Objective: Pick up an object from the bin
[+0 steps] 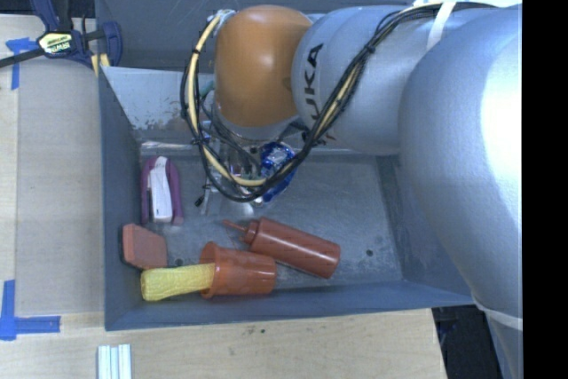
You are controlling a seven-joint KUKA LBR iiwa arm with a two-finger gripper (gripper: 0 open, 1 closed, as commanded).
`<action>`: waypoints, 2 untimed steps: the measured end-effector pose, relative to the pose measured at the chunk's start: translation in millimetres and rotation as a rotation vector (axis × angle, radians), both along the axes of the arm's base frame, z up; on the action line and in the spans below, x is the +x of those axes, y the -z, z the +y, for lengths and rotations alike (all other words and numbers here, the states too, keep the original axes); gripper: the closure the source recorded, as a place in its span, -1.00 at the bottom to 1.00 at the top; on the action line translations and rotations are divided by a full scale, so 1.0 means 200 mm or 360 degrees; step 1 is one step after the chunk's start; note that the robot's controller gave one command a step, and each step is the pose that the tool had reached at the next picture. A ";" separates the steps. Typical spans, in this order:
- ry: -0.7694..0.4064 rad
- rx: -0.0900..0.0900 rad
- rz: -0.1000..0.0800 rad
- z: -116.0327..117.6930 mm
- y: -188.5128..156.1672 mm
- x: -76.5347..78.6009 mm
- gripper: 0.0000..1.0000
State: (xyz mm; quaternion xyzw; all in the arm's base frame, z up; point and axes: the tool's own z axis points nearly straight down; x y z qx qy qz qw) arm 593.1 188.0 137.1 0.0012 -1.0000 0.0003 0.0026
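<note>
Starting at the left of the grey bin (114,191): a small purple-and-white thing (161,192) lies lengthwise against the left wall, about halfway back. Just in front of it sits a pinkish-brown block (144,246), near the front-left corner. Right below that is a yellow corn cob (177,282), lying flat along the front wall. Its right end touches an orange-brown cylinder (241,272), also on its side. Behind the cylinder and touching it is a reddish-brown squeeze bottle (291,247). It lies tilted, with its nozzle pointing back-left toward the middle of the bin.

The gripper (232,175) hangs over the bare floor in the back-middle of the bin. It's just behind the bottle's nozzle and a bit right of the purple-and-white thing. It's buried under the orange cover (256,65) and a loop of black and yellow cables (197,106), so honestly I can't tell if it's open or clamped on anything.

A blue-and-white thing (276,158) peeks out just under the cover's right side, tangled in with the cables. That's the nearest item to the gripper, but I can't make out what it is, or whether it's being held or just lying on the floor.

Everything to the right is the big silver arm (426,93), covering the bin's back-right corner.
</note>
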 end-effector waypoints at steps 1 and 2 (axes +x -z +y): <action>0.0006 0.0003 -0.0012 0.00 -0.02 0.01 -1.00; -0.0569 0.0000 -0.0009 -0.52 0.32 0.13 -1.00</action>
